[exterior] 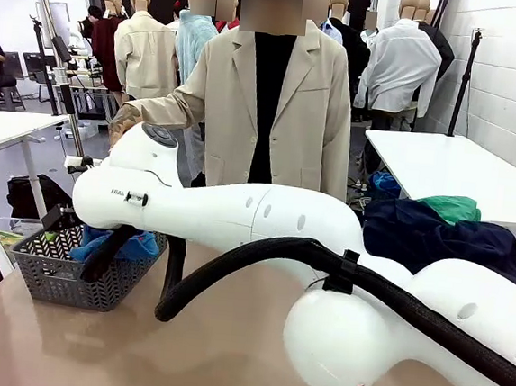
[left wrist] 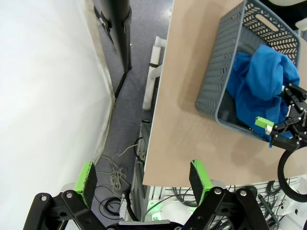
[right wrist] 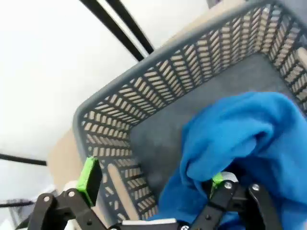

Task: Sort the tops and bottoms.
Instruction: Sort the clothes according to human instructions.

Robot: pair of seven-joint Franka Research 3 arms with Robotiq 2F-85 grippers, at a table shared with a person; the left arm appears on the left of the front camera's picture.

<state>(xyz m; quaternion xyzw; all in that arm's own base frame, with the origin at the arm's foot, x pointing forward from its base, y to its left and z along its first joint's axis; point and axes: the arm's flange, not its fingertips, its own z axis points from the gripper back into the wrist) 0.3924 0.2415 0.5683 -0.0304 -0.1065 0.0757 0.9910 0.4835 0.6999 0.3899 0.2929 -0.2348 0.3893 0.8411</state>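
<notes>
the bright blue garment [right wrist: 240, 139] lies in the grey basket [left wrist: 213, 72] at the counter's [exterior: 227, 335] left end, so one piece looks sorted. the dark navy garment [exterior: 435, 236] and emerald green garment [exterior: 451, 207] wait heaped on the right. the right claw [right wrist: 153, 184] hangs spread wide over the basket, one finger against the blue cloth, gripping nothing. the left claw [left wrist: 144, 178] is released, empty, off the counter's edge.
</notes>
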